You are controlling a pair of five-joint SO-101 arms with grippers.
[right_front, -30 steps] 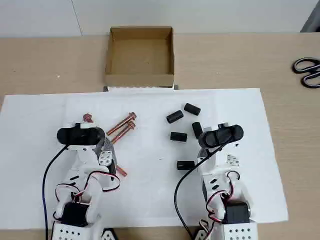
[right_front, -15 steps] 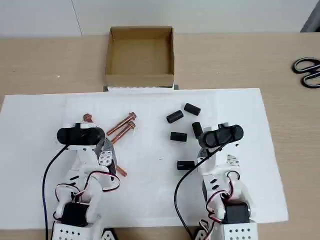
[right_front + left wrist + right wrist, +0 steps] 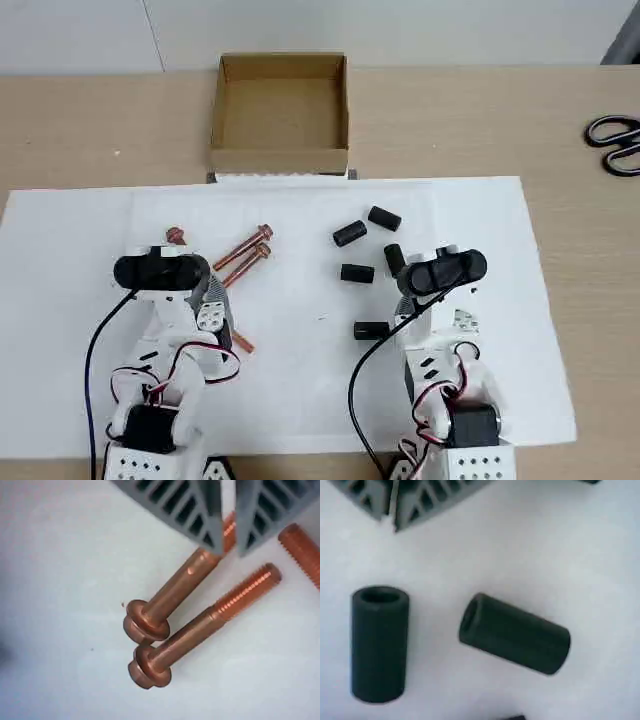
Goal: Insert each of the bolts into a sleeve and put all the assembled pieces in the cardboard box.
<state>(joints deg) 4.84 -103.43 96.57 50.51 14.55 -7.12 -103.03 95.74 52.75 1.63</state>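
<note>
Two copper bolts (image 3: 247,257) lie side by side on the white paper, with another bolt (image 3: 176,236) to their left and one more (image 3: 243,344) by the left arm (image 3: 160,272). Several black sleeves (image 3: 357,272) are scattered between the arms, one (image 3: 371,329) nearer the front. In the left wrist view my left gripper (image 3: 228,550) hovers over the threaded end of one bolt (image 3: 175,592), its jaws a thin slit apart and holding nothing; a second bolt (image 3: 200,625) lies alongside. My right gripper (image 3: 391,522) is shut and empty above two sleeves (image 3: 380,642) (image 3: 515,632). The cardboard box (image 3: 215,110) stands open behind the paper.
Black scissors (image 3: 615,142) lie at the far right on the wooden table. The white paper (image 3: 80,230) covers the front of the table. Both arm bases stand at the front edge, with black cables looping beside them.
</note>
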